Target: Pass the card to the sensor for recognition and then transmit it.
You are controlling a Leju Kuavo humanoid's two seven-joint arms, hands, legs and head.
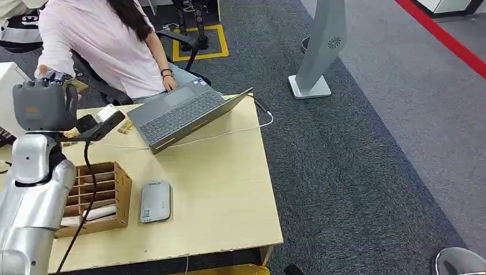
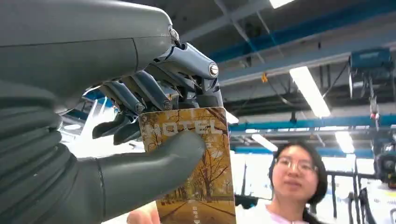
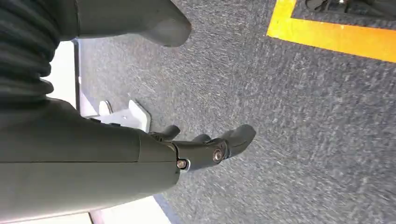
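From my head view, my left arm rises at the left edge of the wooden table (image 1: 229,189), my left hand (image 1: 49,94) lifted at the far left corner toward a seated person (image 1: 103,46) in a pale pink top; a sliver of the card (image 1: 77,85) peeks out beside the hand. On the table a grey card reader (image 1: 155,201) lies flat near the middle, just right of a wooden slotted organizer (image 1: 106,197) that holds pale cards. Farther back, an open grey laptop (image 1: 180,112) sits tilted back at the far edge, the person's hand on their lap beside it, with a white cable (image 1: 229,133) trailing across the tabletop. A grey stand (image 1: 318,51) rises from the dark carpet to the right. From my left wrist view, my left hand (image 2: 154,135) pinches the card (image 2: 201,172), my thumb pressed on its face just below the word "HOTEL" and my darker fingers (image 2: 140,95) curled behind its edge; the card carries a picture of autumn trees and stands upright before the person, whose fingertip shows near its lower corner. From my right wrist view, my right hand (image 3: 187,140) hangs over grey carpet beside a yellow floor line (image 3: 336,35), thumb held apart, fingers loosely bent and holding nothing.
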